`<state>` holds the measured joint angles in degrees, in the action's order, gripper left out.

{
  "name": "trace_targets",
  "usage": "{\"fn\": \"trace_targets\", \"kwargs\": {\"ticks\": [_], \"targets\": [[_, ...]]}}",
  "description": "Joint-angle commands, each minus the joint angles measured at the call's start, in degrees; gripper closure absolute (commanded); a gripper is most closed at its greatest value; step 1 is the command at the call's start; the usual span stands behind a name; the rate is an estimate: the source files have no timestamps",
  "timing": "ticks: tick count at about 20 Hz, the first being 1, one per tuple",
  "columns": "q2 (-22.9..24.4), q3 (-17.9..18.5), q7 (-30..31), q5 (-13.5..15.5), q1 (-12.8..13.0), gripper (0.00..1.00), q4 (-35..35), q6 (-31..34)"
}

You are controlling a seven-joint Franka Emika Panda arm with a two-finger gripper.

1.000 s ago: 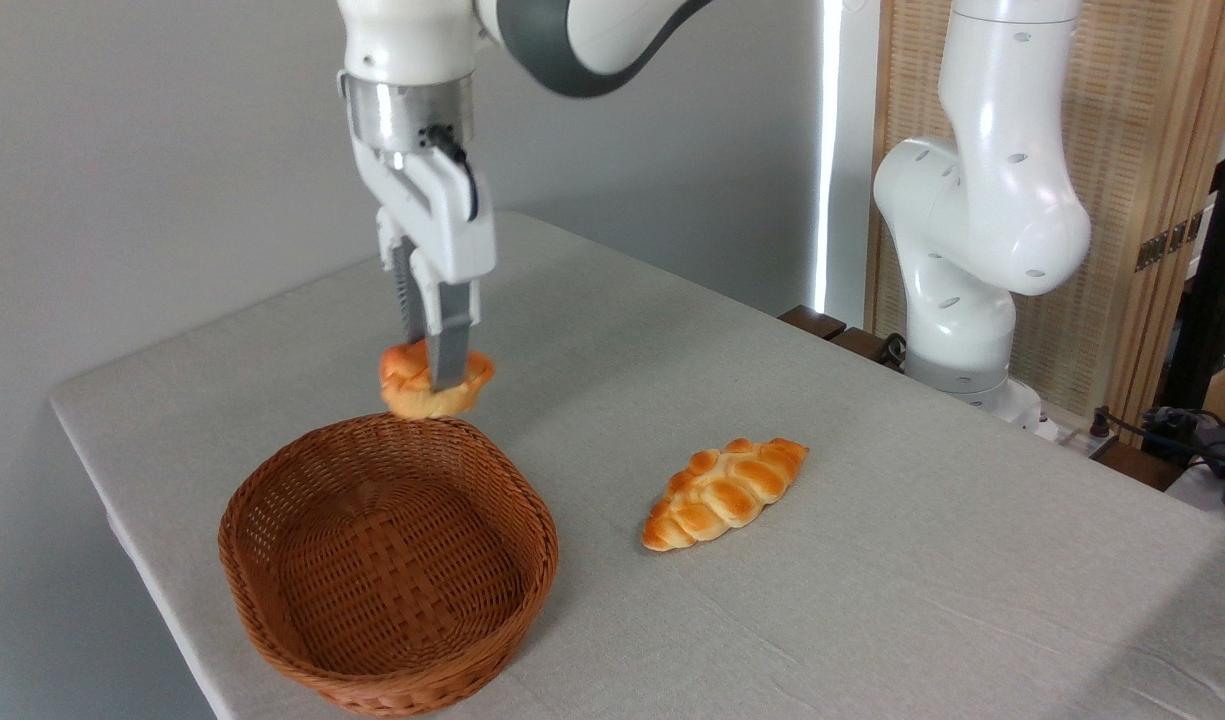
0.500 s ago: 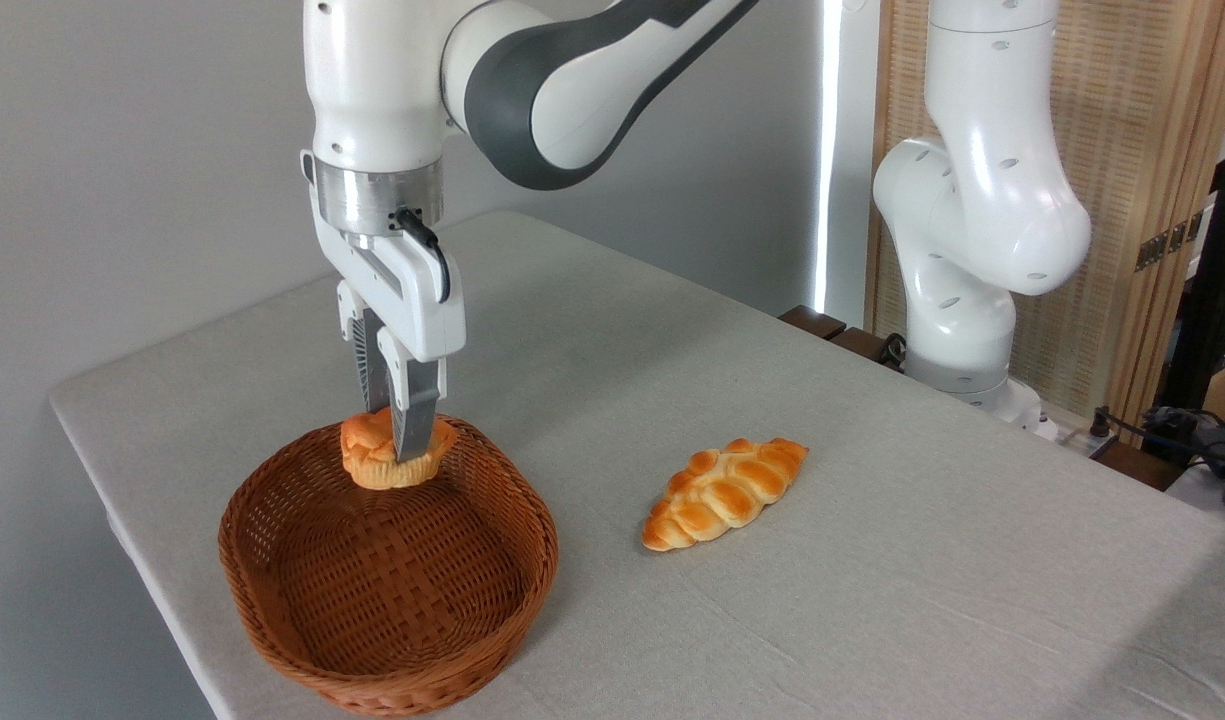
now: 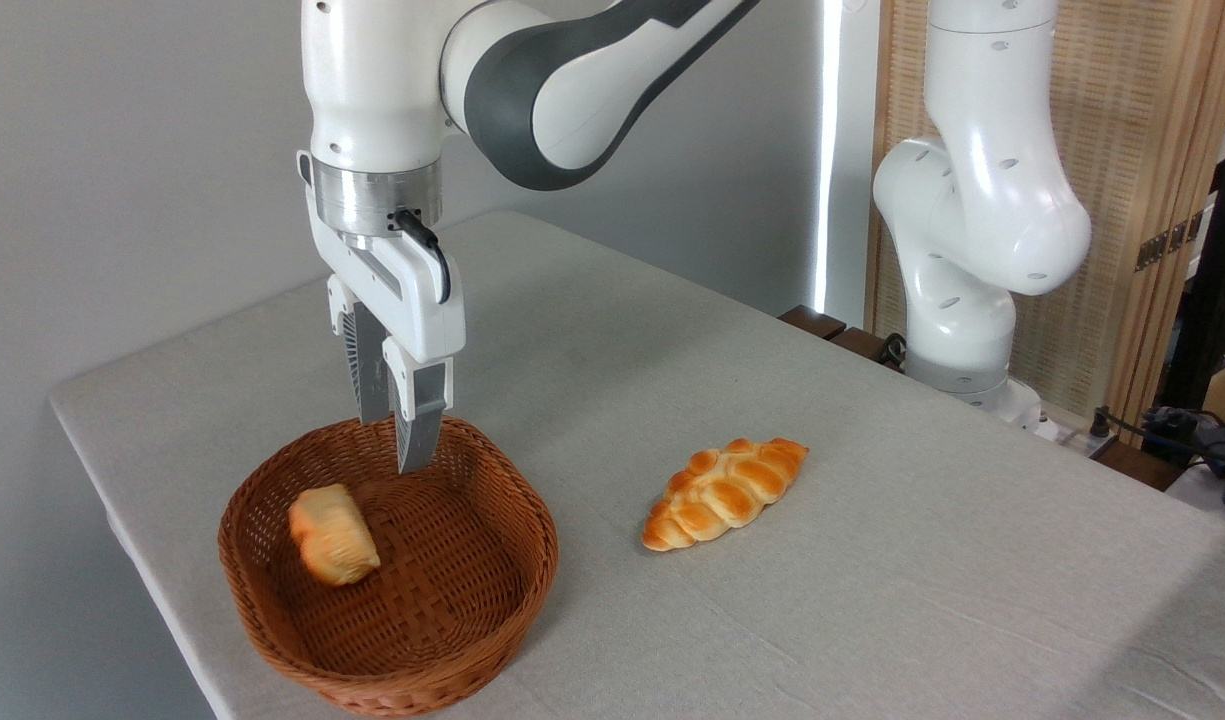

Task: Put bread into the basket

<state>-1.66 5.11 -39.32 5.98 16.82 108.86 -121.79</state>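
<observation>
Inside the basket (image 3: 472, 590), toward its left wall, the bread (image 3: 333, 535) lies tipped on its side. Just above the far rim hangs the pincer (image 3: 395, 440), jaws wide apart, gripping nothing. Right of the basket sits a braided loaf (image 3: 724, 491), with bare table (image 3: 872, 600) stretching wide beyond it.
</observation>
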Motion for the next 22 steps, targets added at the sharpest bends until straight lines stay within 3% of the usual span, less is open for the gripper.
{"fn": "trace_targets", "kwargs": {"ticks": [1,5,9,15,22], "targets": [[0.3,0.7,0.9,0.4,0.4,0.00,-0.4,-0.1],[2.4,1.8,1.3,0.2,0.4,0.00,-0.4,1.2],[4.6,2.2,1.7,0.1,0.4,0.00,-2.1,7.8],[5.2,2.2,2.1,-3.5,0.5,0.00,-8.7,19.1],[5.2,1.8,3.5,-3.7,0.5,0.00,-10.4,21.0]]}}
